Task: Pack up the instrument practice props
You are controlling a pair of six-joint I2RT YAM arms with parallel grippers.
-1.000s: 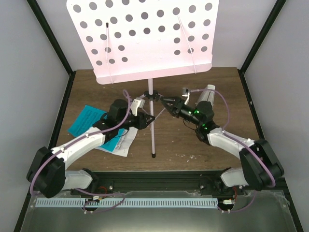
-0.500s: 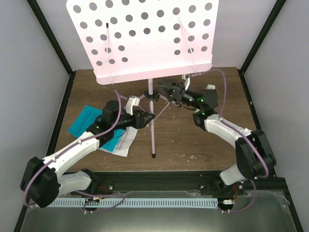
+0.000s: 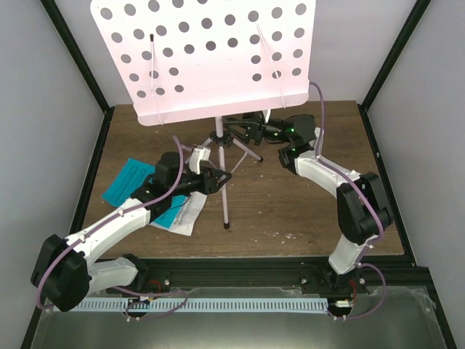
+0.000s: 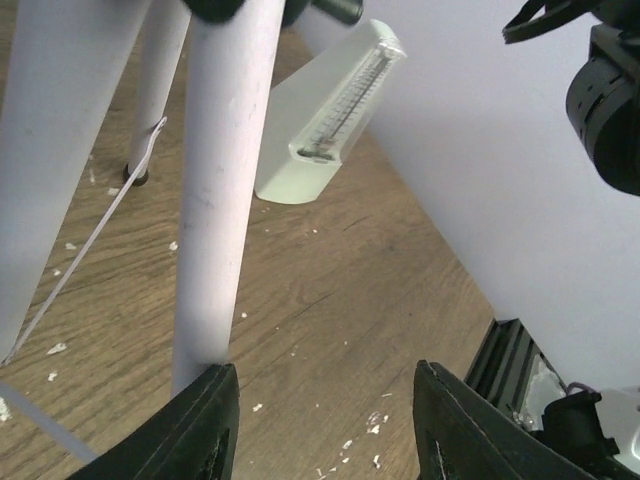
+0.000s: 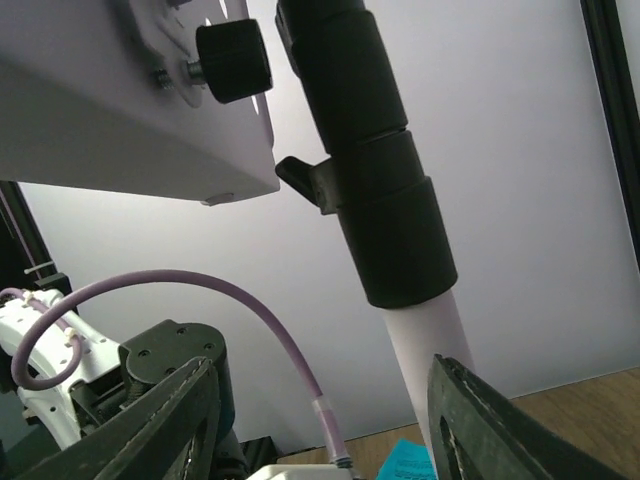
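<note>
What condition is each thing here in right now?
Music stand: upright on its spread tripod legs, desk unfolded.
Metronome: standing on the table.
Booklet: lying flat on the table.
Left end effector: open, beside a tripod leg.
Right end effector: open, at the stand's pole.

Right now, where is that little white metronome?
In the left wrist view, the metronome stands on the wooden table close to the white wall, just beyond the pale legs of the music stand.
</note>
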